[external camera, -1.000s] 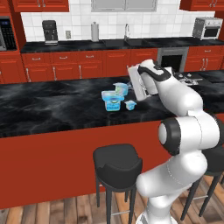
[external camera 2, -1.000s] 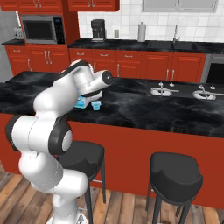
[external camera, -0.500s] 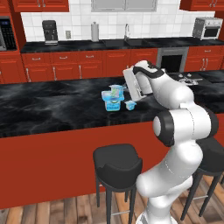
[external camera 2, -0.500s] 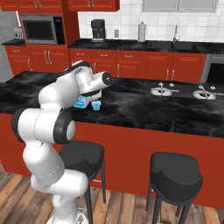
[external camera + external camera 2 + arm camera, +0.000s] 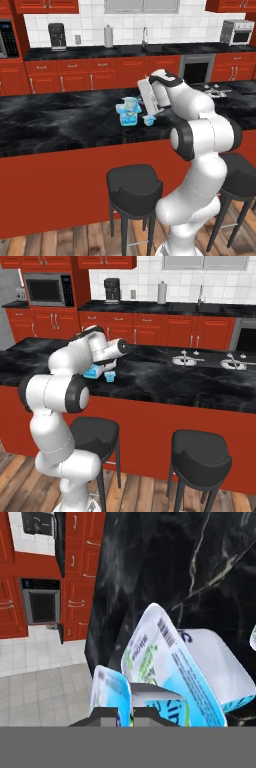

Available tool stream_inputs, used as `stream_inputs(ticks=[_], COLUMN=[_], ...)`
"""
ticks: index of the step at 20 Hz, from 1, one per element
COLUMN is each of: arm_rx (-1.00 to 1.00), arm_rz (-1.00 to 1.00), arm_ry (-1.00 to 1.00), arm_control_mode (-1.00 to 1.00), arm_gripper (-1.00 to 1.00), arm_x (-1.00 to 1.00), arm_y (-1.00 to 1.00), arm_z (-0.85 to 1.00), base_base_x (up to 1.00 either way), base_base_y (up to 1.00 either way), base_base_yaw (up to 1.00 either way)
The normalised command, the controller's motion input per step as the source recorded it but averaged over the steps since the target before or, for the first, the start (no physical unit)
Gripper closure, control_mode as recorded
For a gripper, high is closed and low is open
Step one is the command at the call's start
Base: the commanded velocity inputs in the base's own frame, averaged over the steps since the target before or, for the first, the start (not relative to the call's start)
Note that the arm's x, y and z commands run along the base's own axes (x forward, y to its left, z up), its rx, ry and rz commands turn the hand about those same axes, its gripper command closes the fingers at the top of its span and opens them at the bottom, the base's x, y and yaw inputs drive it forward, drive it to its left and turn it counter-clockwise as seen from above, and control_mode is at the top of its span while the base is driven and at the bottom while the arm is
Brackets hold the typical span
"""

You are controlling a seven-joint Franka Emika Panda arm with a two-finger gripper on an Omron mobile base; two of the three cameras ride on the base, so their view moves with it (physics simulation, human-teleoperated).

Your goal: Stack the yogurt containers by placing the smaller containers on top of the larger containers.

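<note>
We've got the pincer (image 5: 126, 714) clenched tight, and by our read it's pinching the rim of the mid-sized cup (image 5: 131, 105), though the grip itself is partly hidden. That cup sits right at the fingertips, above the wide tub (image 5: 129, 120), which is just below and beyond the pincer on the bench (image 5: 60, 125). The tiny cup (image 5: 149, 120) stands on the bench just below the pincer, close beside the tub but apart from it. To do this well, we'd want the cup level and centred on the lid, and the jaws let go only once it rests flat. The lift should then go straight up, so the wrist doesn't clip the tiny cup. The count: three yogurt containers, one wide, one mid-sized, one tiny. There's one pincer, and two stools (image 5: 134, 186) in front of the bench.
</note>
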Motion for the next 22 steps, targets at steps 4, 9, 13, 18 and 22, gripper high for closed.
stream_inputs(ticks=[4,9,13,18,22], arm_rx=[0.0,0.0,0.0,0.0,0.0], arm_rz=[0.01,0.0,0.0,0.0,0.0], arm_ry=[0.0,0.0,0.0,0.0,-0.01], arm_control_mode=[-1.0,-1.0,-1.0,-1.0,-1.0], arm_gripper=[1.0,-1.0,-1.0,-1.0,-1.0], arm_x=[0.11,0.0,-0.03,-0.18,-0.31], arm_y=[0.04,0.08,0.01,0.0,0.0], arm_z=[-0.14,-0.09,-0.04,0.0,0.0], base_base_x=[0.0,0.0,0.0,0.0,0.0], base_base_y=[0.0,0.0,0.0,0.0,0.0], base_base_yaw=[0.0,0.0,0.0,0.0,0.0])
